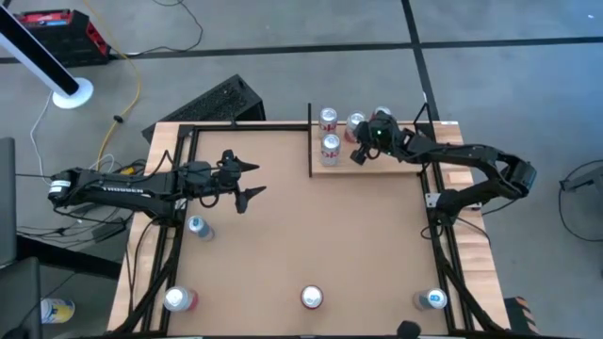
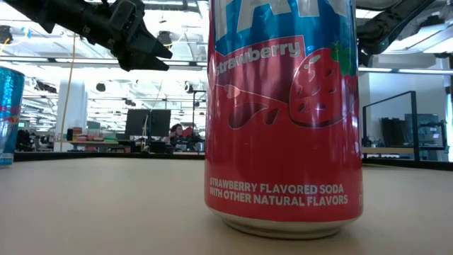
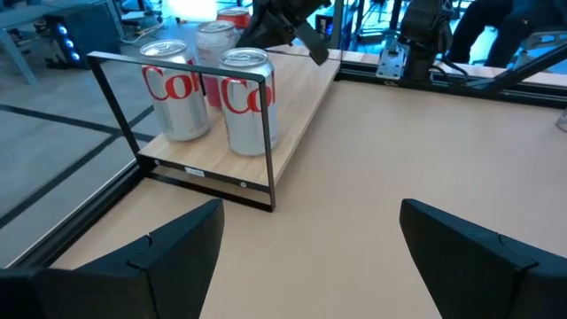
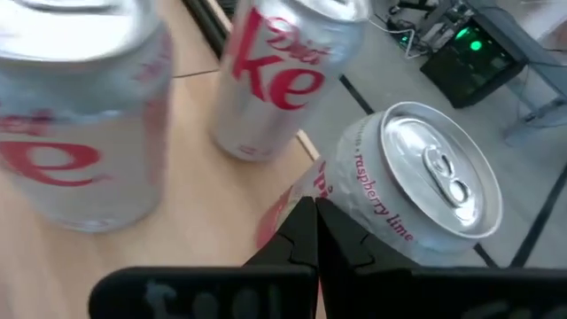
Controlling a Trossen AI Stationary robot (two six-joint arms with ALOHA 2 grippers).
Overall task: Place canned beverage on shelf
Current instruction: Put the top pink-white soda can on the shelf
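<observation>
Evidently you are between cans: your right gripper (image 1: 362, 151) hangs clenched and empty over the shelf (image 1: 405, 158) at far right, beside four cans; your left gripper (image 1: 247, 181), mid-table, gapes empty; next, fetch the blue can (image 1: 197, 226) near left.

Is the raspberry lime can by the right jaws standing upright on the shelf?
Upright: the raspberry lime can shows its lid facing up, standing on the shelf beside two Diet Coke cans.

Your two arms are both dark, near-black builds with chunky jointed links. The left arm (image 1: 122, 185) has white lettering along its long link, and its gripper (image 1: 247, 181) ends in pointed black fingers (image 3: 168, 257). The right arm (image 1: 471, 169) shows a small green light near the wrist.
</observation>
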